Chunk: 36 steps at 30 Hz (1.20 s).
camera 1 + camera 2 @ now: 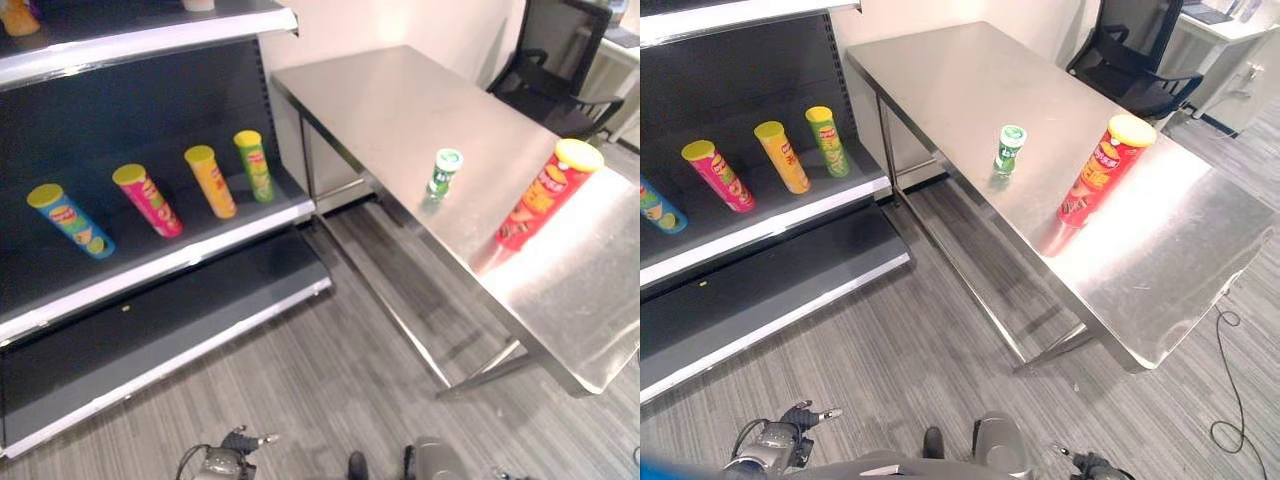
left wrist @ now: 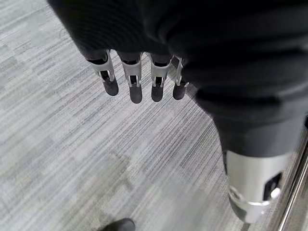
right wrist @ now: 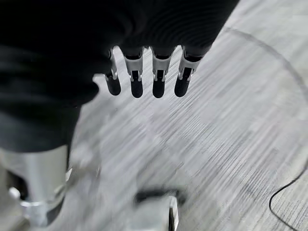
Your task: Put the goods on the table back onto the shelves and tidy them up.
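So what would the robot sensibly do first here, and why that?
Probably raise the right hand toward the red can on the steel table. Both hands, the left hand too, hang over the floor with straight fingers, holding nothing. The red can and a small green bottle stand on the table, while four cans already sit on the shelf.

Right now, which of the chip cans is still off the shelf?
The red can with the yellow lid, standing on the steel table beside the small green bottle. The blue, pink, orange and green cans are shelved.
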Motion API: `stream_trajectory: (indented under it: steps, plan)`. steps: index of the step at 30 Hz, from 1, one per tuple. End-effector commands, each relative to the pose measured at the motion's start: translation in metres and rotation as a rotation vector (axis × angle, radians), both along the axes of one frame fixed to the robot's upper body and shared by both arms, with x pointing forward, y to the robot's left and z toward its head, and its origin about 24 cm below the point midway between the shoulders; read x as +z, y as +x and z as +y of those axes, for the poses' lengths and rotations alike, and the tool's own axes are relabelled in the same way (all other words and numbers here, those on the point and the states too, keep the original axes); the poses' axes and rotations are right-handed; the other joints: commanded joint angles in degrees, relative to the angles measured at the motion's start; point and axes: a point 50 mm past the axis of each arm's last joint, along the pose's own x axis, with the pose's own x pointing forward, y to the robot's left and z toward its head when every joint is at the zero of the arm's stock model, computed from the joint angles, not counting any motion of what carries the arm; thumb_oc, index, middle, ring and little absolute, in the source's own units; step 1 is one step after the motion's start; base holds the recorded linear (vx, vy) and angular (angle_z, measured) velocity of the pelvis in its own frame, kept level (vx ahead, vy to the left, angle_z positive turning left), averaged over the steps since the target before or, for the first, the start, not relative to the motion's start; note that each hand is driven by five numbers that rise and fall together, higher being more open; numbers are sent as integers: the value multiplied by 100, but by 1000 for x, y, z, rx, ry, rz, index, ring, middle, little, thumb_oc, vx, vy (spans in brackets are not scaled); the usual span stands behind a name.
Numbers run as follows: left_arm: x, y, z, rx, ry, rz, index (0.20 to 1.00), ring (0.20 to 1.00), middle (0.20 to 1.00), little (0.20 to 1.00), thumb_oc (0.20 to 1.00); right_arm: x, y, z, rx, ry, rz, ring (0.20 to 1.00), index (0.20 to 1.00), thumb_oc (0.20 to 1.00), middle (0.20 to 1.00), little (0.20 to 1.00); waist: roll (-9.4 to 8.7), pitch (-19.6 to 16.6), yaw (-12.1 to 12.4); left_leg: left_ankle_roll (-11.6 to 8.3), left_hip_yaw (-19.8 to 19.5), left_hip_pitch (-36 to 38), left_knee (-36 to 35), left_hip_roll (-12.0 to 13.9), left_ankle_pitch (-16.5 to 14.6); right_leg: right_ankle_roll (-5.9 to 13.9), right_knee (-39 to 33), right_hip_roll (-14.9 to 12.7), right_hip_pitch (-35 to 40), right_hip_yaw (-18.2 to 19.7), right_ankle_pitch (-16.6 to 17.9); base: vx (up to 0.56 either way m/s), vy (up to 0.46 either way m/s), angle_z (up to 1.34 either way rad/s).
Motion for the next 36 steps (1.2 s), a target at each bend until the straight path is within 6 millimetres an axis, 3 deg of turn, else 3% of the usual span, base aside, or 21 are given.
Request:
stream_trajectory:
  steps: [1, 2, 4, 9, 10, 13, 14, 15, 19, 20, 21, 22, 23, 24, 25, 26, 27, 28, 29, 31, 36]
  plan:
    - [8, 19, 0, -45, 13, -63, 1000, 1000, 1000, 1000, 1000, 15, -30, -40, -141, -112, 73, 1000, 1000, 1000, 1000, 1000, 39, 260, -112, -416, -268, -232, 74, 480, -364, 114, -1297, 316, 514, 341, 1074, 78, -78, -6]
    - [9, 25, -1, -69, 20, -69, 1000, 1000, 1000, 1000, 1000, 21, -53, -51, -227, -137, 116, 1000, 1000, 1000, 1000, 1000, -42, 261, -176, -443, -355, -233, 121, 427, -398, 181, -1685, 341, 643, 483, 1171, 103, -82, 26]
    - [8, 23, -2, -58, 14, -65, 1000, 1000, 1000, 1000, 1000, 30, -76, -65, -331, -179, 147, 1000, 1000, 1000, 1000, 1000, -107, 180, -211, -478, -378, -204, 88, 433, -424, 175, -1975, 331, 833, 465, 1327, 157, -123, 66]
    - [6, 20, -2, -54, 7, -53, 1000, 1000, 1000, 1000, 1000, 50, -96, -91, -449, -257, 147, 1000, 1000, 1000, 1000, 1000, -144, -11, -279, -562, -364, -158, 40, 498, -476, 160, -2345, 327, 1092, 329, 1377, 133, -88, 17]
    - [5, 15, -1, -52, 5, -40, 1000, 1000, 1000, 1000, 1000, 75, -107, -120, -603, -355, 49, 1000, 1000, 1000, 1000, 1000, -180, -113, -383, -617, -329, -81, 40, 554, -539, 159, -2428, 353, 1232, 306, 1342, 201, -113, 17]
    - [2, 10, -4, -53, 4, -17, 1000, 1000, 1000, 1000, 1000, 111, -104, -157, -729, -504, -124, 1000, 1000, 1000, 1000, 1000, -184, -208, -462, -661, -287, -10, 40, 597, -611, 169, -2487, 378, 1322, 296, 1300, 126, -67, 20]
    - [-1, 5, -5, -42, 4, -3, 1000, 1000, 1000, 1000, 1000, 142, -84, -183, -733, -629, -313, 1000, 1000, 1000, 1000, 1000, -188, -276, -510, -684, -241, 25, 40, 616, -624, 162, -2487, 381, 1343, 318, 1280, 90, -37, 11]
    - [-1, 4, -5, -43, 3, -2, 1000, 1000, 1000, 1000, 1000, 142, -85, -182, -734, -631, -312, 1000, 1000, 1000, 1000, 1000, -176, -278, -506, -686, -247, 45, 40, 625, -656, 167, -2487, 390, 1363, 317, 1255, 82, -38, -15]
    - [-5, -7, -6, -29, 2, 20, 1000, 1000, 1000, 1000, 1000, 227, -29, -218, -601, -891, -674, 1000, 1000, 1000, 1000, 1000, -156, -368, -530, -729, -187, 146, 40, 667, -723, 164, -2487, 416, 1461, 339, 1180, 50, -26, -23]
    - [-5, -7, -7, -27, -6, 14, 1000, 1000, 1000, 1000, 1000, 270, -1, -222, -510, -985, -848, 1000, 1000, 1000, 1000, 1000, -167, -406, -511, -742, -169, 157, 40, 673, -714, 149, -2487, 418, 1473, 346, 1180, 15, -30, -12]
    - [-5, -7, -8, -27, -7, 14, 1000, 1000, 1000, 1000, 1000, 270, -1, -222, -510, -985, -847, 1000, 1000, 1000, 1000, 1000, -164, -403, -510, -742, -169, 161, 40, 675, -717, 148, -2487, 420, 1476, 346, 1180, 41, -42, -8]
    - [-5, -10, -7, -22, -13, 11, 1000, 1000, 1000, 1000, 1000, 304, 16, -222, -474, -1030, -1014, 1000, 1000, 1000, 1000, 1000, -161, -444, -485, -765, -172, 201, 40, 698, -758, 140, -2487, 432, 1528, 336, 1122, 24, -31, 0]
    - [-5, -11, -8, -20, -22, 6, 1000, 1000, 1000, 1000, 1000, 321, 24, -222, -452, -1044, -1094, 1000, 1000, 1000, 1000, 1000, -170, -447, -459, -774, -166, 198, 40, 697, -729, 131, -2487, 427, 1525, 318, 1135, 24, -31, 8]
    - [-5, -11, -8, -19, -22, 6, 1000, 1000, 1000, 1000, 1000, 321, 25, -222, -451, -1044, -1095, 1000, 1000, 1000, 1000, 1000, -167, -445, -465, -775, -167, 200, 40, 698, -730, 130, -2487, 427, 1528, 317, 1135, -8, -28, 4]
    - [-6, -13, -8, -19, -29, 12, 1000, 1000, 1000, 1000, 1000, 340, 38, -219, -378, -1066, -1146, 1000, 1000, 1000, 1000, 1000, -179, -457, -431, -789, -173, 213, 40, 704, -726, 122, -2487, 431, 1550, 305, 1115, 19, -38, 5]
    - [-7, -17, -9, -22, -38, 18, 1000, 1000, 1000, 1000, 1000, 371, 58, -211, -248, -1117, -1205, 1000, 1000, 1000, 1000, 1000, -200, -472, -356, -812, -168, 237, 40, 724, -730, 106, -2487, 433, 1591, 280, 1085, 18, -38, 13]
    - [-7, -18, -9, -20, -39, 18, 1000, 1000, 1000, 1000, 1000, 371, 59, -210, -246, -1116, -1206, 1000, 1000, 1000, 1000, 1000, -199, -472, -372, -812, -169, 237, 40, 724, -730, 106, -2487, 433, 1592, 279, 1085, 10, -37, 9]
    - [-7, -19, -9, -22, -43, 18, 1000, 1000, 1000, 1000, 1000, 385, 71, -204, -152, -1127, -1224, 1000, 1000, 1000, 1000, 1000, -220, -479, -324, -829, -166, 238, 40, 731, -723, 98, -2487, 434, 1601, 265, 1079, -4, -58, 13]
    - [-8, -22, -10, -24, -51, 13, 1000, 1000, 1000, 1000, 1000, 409, 103, -184, 38, -1119, -1286, 1000, 1000, 1000, 1000, 1000, -268, -499, -225, -856, -188, 259, 40, 748, -711, 72, -2487, 440, 1650, 214, 1054, 14, -84, 6]
    - [-8, -22, -13, -33, -65, 4, 1000, 1000, 1000, 1000, 1000, 412, 139, -167, 212, -1050, -1264, 1000, 1000, 1000, 1000, 1000, -305, -488, -96, -891, -223, 315, 40, 786, -724, 31, -2487, 459, 1737, 151, 989, 13, -80, 26]
    - [-9, -25, -16, -28, -89, 0, 1000, 1000, 1000, 1000, 1000, 410, 176, -139, 485, -964, -1194, 1000, 1000, 1000, 1000, 1000, -358, -466, -29, -957, -299, 295, 40, 833, -669, -28, -2487, 473, 1768, 37, 932, -4, -62, 15]
